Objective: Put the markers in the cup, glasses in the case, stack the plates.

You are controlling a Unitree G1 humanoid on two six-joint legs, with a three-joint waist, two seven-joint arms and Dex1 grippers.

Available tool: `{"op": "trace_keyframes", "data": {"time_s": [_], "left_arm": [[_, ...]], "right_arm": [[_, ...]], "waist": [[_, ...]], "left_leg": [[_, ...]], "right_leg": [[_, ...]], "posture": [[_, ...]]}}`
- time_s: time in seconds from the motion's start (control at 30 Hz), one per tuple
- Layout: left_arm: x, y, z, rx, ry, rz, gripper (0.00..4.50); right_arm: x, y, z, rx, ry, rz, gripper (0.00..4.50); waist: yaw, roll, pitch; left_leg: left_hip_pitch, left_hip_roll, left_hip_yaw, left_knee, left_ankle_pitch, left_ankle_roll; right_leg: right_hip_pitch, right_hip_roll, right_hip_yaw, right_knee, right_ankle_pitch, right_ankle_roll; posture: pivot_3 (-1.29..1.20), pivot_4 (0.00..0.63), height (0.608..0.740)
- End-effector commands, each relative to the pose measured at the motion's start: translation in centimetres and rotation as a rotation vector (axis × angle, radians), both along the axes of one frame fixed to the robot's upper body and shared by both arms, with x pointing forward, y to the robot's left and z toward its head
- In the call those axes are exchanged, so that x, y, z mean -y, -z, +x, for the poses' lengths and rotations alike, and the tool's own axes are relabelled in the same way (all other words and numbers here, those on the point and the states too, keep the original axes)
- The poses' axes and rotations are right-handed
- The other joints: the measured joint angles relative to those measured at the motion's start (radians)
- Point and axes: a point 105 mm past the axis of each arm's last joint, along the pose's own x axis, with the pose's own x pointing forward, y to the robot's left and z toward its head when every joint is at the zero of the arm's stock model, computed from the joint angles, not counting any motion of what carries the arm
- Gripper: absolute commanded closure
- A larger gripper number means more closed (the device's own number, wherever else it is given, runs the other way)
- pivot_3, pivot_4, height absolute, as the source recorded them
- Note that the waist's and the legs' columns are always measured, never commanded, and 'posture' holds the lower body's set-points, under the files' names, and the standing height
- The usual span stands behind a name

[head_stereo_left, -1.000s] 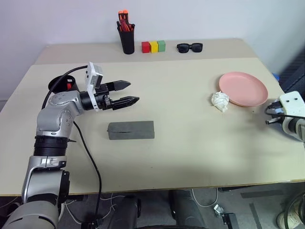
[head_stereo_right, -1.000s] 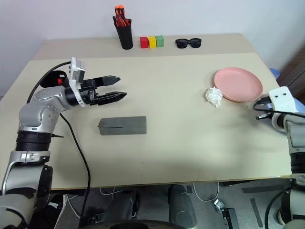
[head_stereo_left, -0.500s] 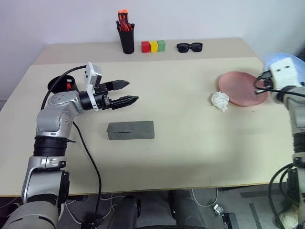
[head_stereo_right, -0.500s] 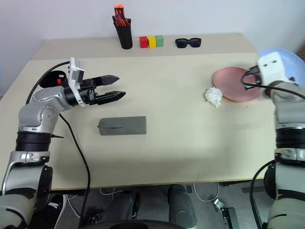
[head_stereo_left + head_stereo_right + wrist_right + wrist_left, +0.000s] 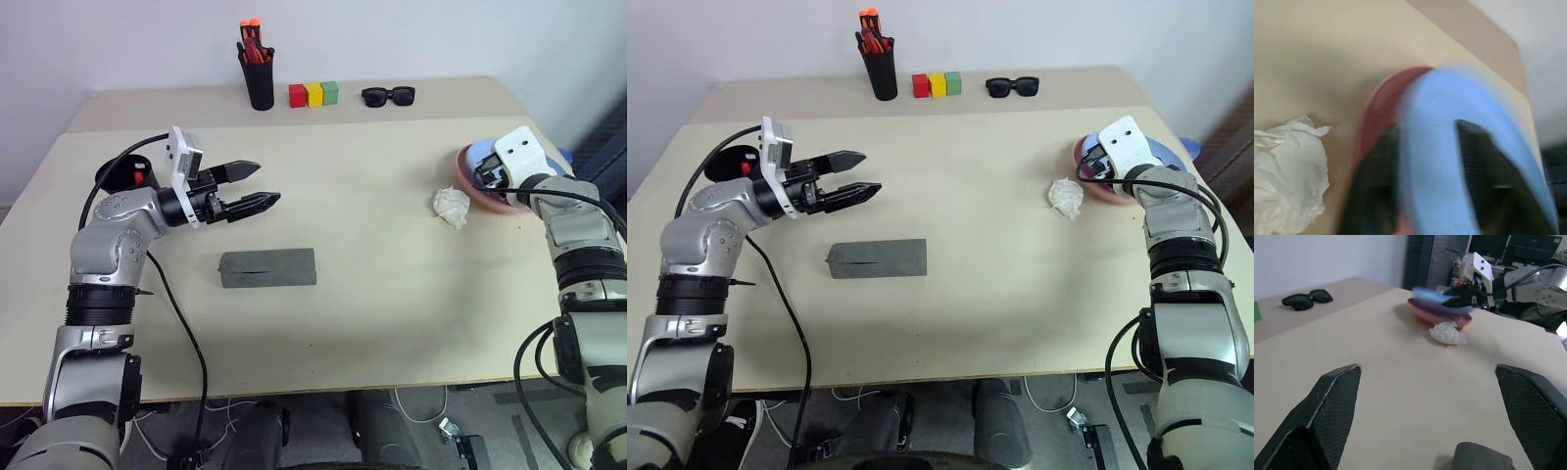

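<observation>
The light blue plate (image 5: 1425, 147) lies blurred over the salmon pink plate (image 5: 1374, 112) at the table's right side, and my right gripper (image 5: 487, 174) is at the two plates' near rim. Over the left half of the table my left gripper (image 5: 266, 183) hangs open and empty, pointing right. The grey case (image 5: 267, 267) lies shut on the table in front of it. The black cup (image 5: 116, 172) stands behind my left arm, with a red-orange marker end (image 5: 142, 176) showing at it. The glasses are at the table's back edge.
A crumpled white paper ball (image 5: 452, 207) lies just left of the plates. Along the back edge stand a black pen holder (image 5: 260, 78) with orange-capped pens, three coloured blocks (image 5: 313, 94) and black sunglasses (image 5: 388, 95).
My right arm swung in from beyond the table's right edge, carrying the blue plate up and over onto the pink plate. The left arm stayed put.
</observation>
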Motion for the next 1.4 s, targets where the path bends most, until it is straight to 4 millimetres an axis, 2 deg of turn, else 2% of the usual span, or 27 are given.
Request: {"op": "trace_keyframes", "data": {"time_s": [0.03,0.07,0.17,0.23,0.4,0.53,0.73,0.87,0.93,1.03,1.23,1.3,1.4], "left_arm": [[-0.2,-1.6,-0.5,0.051,0.0,-0.017,0.0],[-0.2,-1.6,-0.5,0.051,-0.001,-0.017,0.0],[-0.1,-1.6,-0.4,0.052,0.001,-0.017,0.0],[0.0,-1.6,-0.4,0.05,0.005,-0.018,0.0],[0.2,-1.6,-0.4,0.048,0.017,-0.021,0.0],[0.6,-1.5,-0.4,0.046,0.026,-0.02,0.0],[0.8,-2.2,-0.3,0.044,0.03,-0.039,0.0],[0.7,-2.2,-0.4,0.043,0.026,-0.034,0.0],[0.6,-2.2,-0.4,0.042,0.023,-0.033,0.0],[0.5,-2.1,-0.5,0.041,0.019,-0.031,0.0],[0.4,-2.0,-0.5,0.039,0.015,-0.032,0.0],[0.4,-1.9,-0.6,0.038,0.013,-0.028,0.0],[0.4,-2.0,-0.6,0.038,0.014,-0.033,0.0]], "right_arm": [[-0.2,-2.6,0.1,0.077,-0.028,0.066,0.69],[-0.3,-2.7,0.1,0.079,-0.031,0.079,0.69],[-1.9,-4.2,-0.1,0.107,-0.1,0.335,0.69],[-2.8,-4.4,-0.6,0.09,-0.141,0.45,0.69],[-4.9,-1.8,-1.9,-0.024,-0.186,0.5,0.69],[-6.7,2.2,-3.0,-0.137,-0.208,0.403,0.69],[-5.6,5.1,-3.0,-0.162,-0.135,0.345,0.69],[-4.6,4.8,-2.4,-0.121,-0.092,0.322,0.69],[-4.6,4.3,-2.0,-0.105,-0.088,0.378,0.69],[-4.7,4.6,-1.8,-0.115,-0.091,0.358,1.51],[-4.9,3.1,-1.4,-0.073,-0.104,0.4,4.43],[-5.0,2.7,-1.5,-0.068,-0.122,0.38,4.43],[-5.4,0.8,-1.5,-0.007,-0.178,0.407,4.43]], "waist": [[-0.004,0.0,0.0],[-0.004,0.0,0.0],[-0.008,0.0,0.0],[-0.009,0.0,0.0],[0.002,0.0,0.0],[0.001,0.0,0.0],[-0.003,0.0,0.0],[-0.003,0.0,0.0],[-0.004,0.0,0.0],[-0.004,0.0,0.0],[-0.003,0.0,0.0],[-0.003,0.0,0.0],[-0.003,0.0,0.0]], "left_leg": [[0.0,0.0,0.0,0.0,0.0,0.0],[0.0,0.0,0.0,0.0,0.0,0.001],[0.0,0.0,0.0,0.0,-0.001,0.001],[0.001,0.0,0.0,0.0,-0.002,0.003],[0.0,0.0,-0.001,0.0,-0.002,0.003],[0.0,0.0,-0.001,0.001,-0.002,0.003],[0.0,0.0,0.0,0.001,-0.002,0.003],[0.0,0.0,0.0,0.001,-0.002,0.003],[0.0,0.0,0.0,0.001,-0.002,0.003],[0.0,0.0,0.0,0.0,-0.001,0.003],[0.0,0.0,0.0,0.0,-0.001,0.003],[0.0,0.0,0.0,0.001,-0.001,0.003],[0.0,0.0,0.0,0.0,-0.001,0.003]], "right_leg": [[0.0,0.0,0.0,0.0,0.0,0.0],[0.0,0.0,0.0,0.0,0.0,0.0],[0.0,0.0,0.0,0.0,0.0,0.0],[0.0,0.0,0.0,0.001,0.0,0.0],[-0.001,0.0,0.0,0.001,0.0,0.0],[-0.001,0.0,0.0,0.002,0.0,0.0],[-0.002,0.0,0.0,0.003,0.0,0.0],[-0.002,0.0,0.0,0.003,0.0,0.0],[-0.002,0.0,0.0,0.003,0.0,0.0],[-0.002,0.0,0.0,0.003,0.0,0.0],[-0.002,0.0,0.0,0.003,0.0,0.0],[-0.002,0.0,0.001,0.003,0.0,0.0],[-0.002,0.0,0.0,0.003,0.0,0.0]], "posture": [[0.0,0.15,0.74],[0.0,0.15,0.74],[0.0,0.15,0.74],[0.0,0.15,0.74],[0.0,0.15,0.74],[0.0,0.15,0.74],[0.0,0.15,0.74],[0.0,0.15,0.74],[0.0,0.15,0.74],[0.0,0.15,0.74],[0.0,0.15,0.74],[0.0,0.15,0.74],[0.0,0.15,0.74]]}}
